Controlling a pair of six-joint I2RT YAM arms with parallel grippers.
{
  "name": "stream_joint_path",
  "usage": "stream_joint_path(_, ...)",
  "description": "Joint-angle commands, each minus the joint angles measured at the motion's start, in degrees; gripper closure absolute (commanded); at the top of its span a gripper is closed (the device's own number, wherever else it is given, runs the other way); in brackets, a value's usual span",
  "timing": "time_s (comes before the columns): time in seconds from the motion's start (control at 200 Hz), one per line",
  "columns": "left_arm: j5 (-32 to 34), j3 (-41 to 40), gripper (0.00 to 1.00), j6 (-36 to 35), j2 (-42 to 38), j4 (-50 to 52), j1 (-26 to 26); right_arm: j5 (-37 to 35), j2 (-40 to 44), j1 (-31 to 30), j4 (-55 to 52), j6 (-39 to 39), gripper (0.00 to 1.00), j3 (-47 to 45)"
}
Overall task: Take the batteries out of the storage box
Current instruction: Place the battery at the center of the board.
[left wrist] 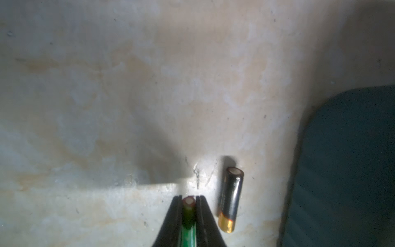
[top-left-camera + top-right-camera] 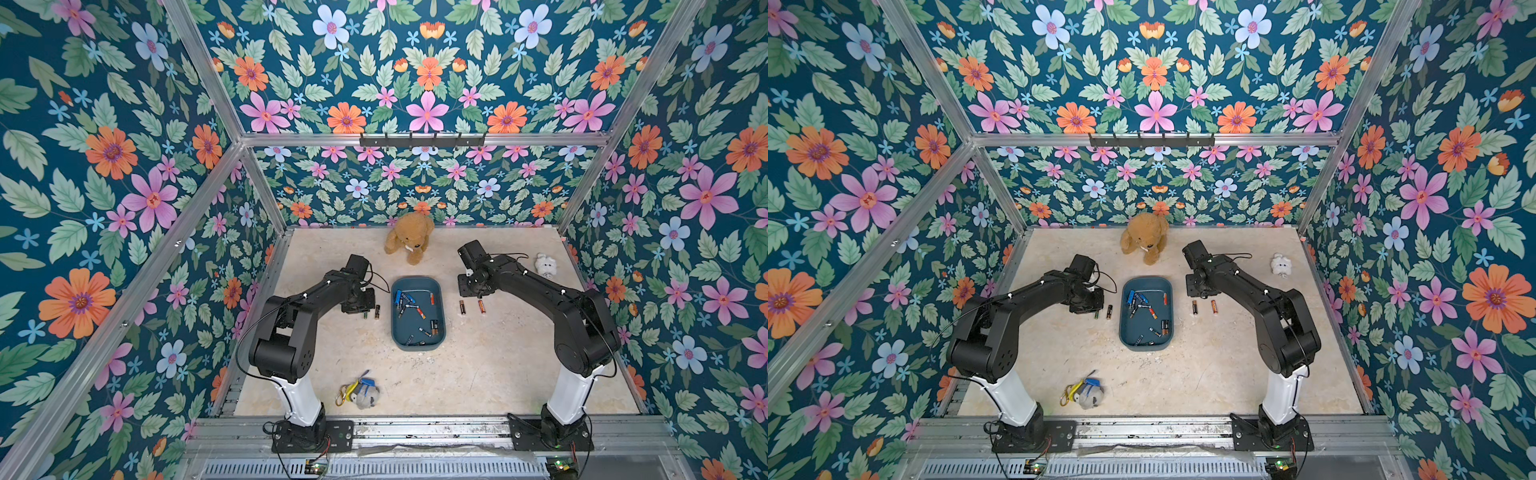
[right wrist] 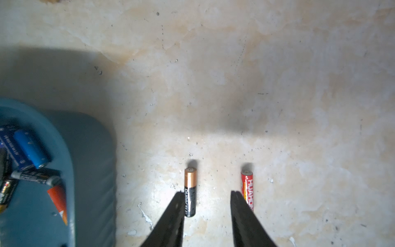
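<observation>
The storage box (image 2: 417,279) (image 2: 1146,279) is a shallow teal tray mid-table with several batteries (image 2: 409,301) (image 2: 1140,301) lying loose inside. Left of it, my left gripper (image 1: 188,197) is low over the table and shut on a green battery (image 1: 188,213) (image 2: 365,315). A black battery with a gold end (image 1: 230,198) (image 2: 377,311) lies on the table beside it. Right of the box, my right gripper (image 3: 207,193) stands open with nothing between its fingers. It hangs above the gap between a black-and-copper battery (image 3: 190,188) (image 2: 461,306) and a red battery (image 3: 247,184) (image 2: 481,306), both on the table.
A brown teddy bear (image 2: 409,241) sits at the back behind the box. A small white plush (image 2: 545,264) lies at the back right. A keychain bundle with a yellow carabiner (image 2: 359,392) lies near the front left. Floral walls close in three sides.
</observation>
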State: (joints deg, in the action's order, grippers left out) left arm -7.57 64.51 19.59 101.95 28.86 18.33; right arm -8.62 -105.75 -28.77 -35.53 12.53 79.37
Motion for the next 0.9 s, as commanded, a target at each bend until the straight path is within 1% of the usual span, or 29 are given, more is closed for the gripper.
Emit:
stream_joint_path(0.0, -0.52, 0.70, 0.83, -0.67, 0.60, -0.47, -0.11, -0.87, -0.03, 0.02, -0.79, 0.11, 0.59, 0.26)
stream_joint_path(0.895, -0.50, -0.13, 0.82, -0.83, 2.11, -2.14, -0.18, -0.43, -0.29, 0.04, -0.83, 0.37, 0.59, -0.18)
